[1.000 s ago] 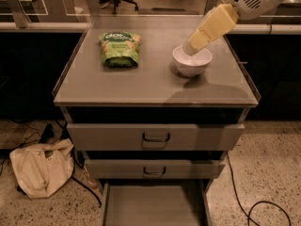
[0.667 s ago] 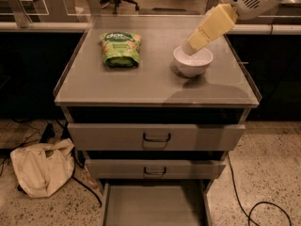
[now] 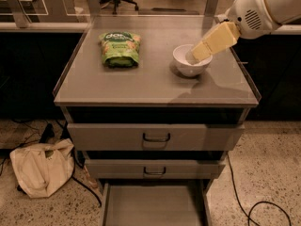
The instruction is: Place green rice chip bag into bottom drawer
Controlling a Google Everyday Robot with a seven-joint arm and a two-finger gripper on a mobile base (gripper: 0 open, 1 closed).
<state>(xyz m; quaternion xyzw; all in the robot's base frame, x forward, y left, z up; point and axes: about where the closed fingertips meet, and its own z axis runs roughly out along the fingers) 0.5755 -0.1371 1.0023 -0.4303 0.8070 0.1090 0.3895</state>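
Claw [image 3: 194, 55] barely moved, over bowl [image 3: 185, 68], grip state: cannot tell; chip bag [image 3: 120, 48] at 9 o'clock untouched; bottom drawer [image 3: 153, 206] open.

text | green rice chip bag [image 3: 120, 49] | white lettering on dark band, not legible

The arm [image 3: 270, 4] is showing as a bulky, rounded white shell, smooth and slightly glossy, catching the warm room light along its curves. A small oval patch of dark slotted vents [image 3: 252, 19] is sitting on the casing near the wrist. Out of that white shell the gripper [image 3: 196, 55] is coming as a flat-sided, blocky wedge in pale creamy yellow, narrowing toward its end. It is hanging at the upper right of the view, its tip just over the white bowl [image 3: 187, 68].
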